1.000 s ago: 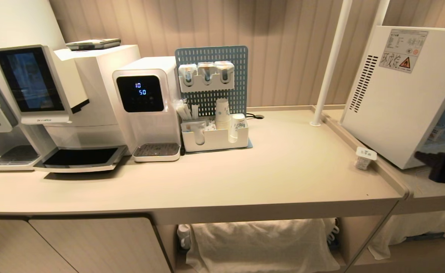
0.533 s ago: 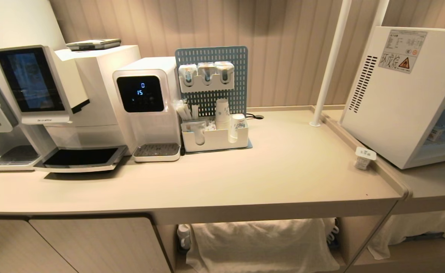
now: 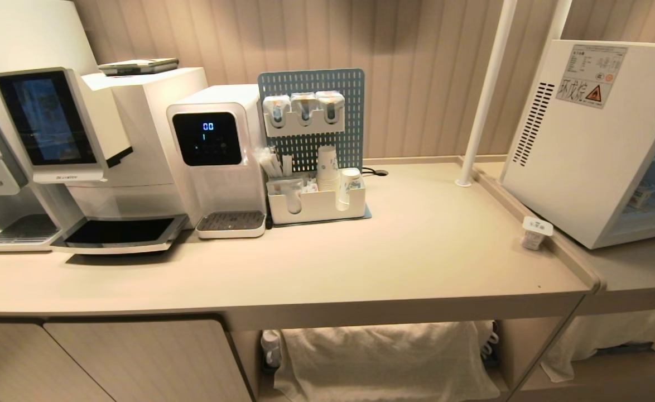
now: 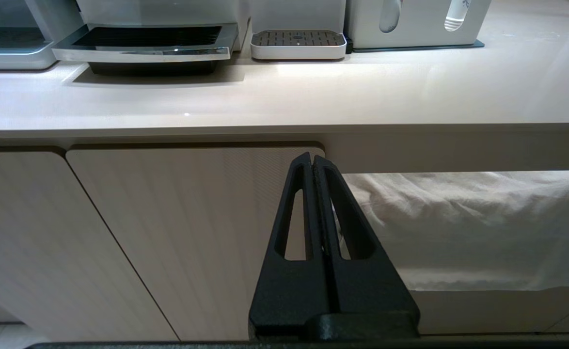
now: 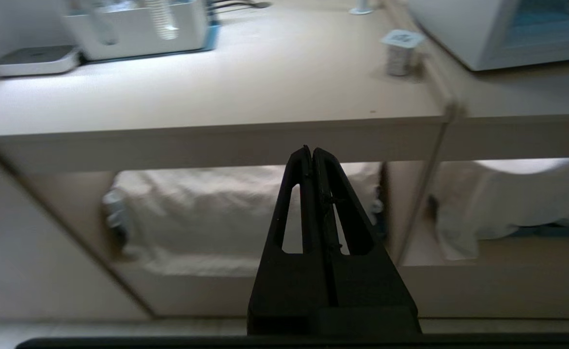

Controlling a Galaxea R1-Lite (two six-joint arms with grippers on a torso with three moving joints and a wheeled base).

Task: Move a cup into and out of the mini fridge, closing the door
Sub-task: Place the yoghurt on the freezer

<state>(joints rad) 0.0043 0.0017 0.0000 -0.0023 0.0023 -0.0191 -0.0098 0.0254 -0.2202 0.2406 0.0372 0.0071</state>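
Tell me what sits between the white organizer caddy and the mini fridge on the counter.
Head view: bare countertop, then one small foil-lidded cup beside the mini fridge.

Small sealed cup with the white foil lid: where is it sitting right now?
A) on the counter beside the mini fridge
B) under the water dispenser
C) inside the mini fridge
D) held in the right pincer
A: the small sealed cup stands on the counter by its right edge, just outside the mini fridge.

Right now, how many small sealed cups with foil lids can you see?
2. One cup stands on the counter's right edge beside the mini fridge. Another sits inside the fridge. More may be hidden inside.
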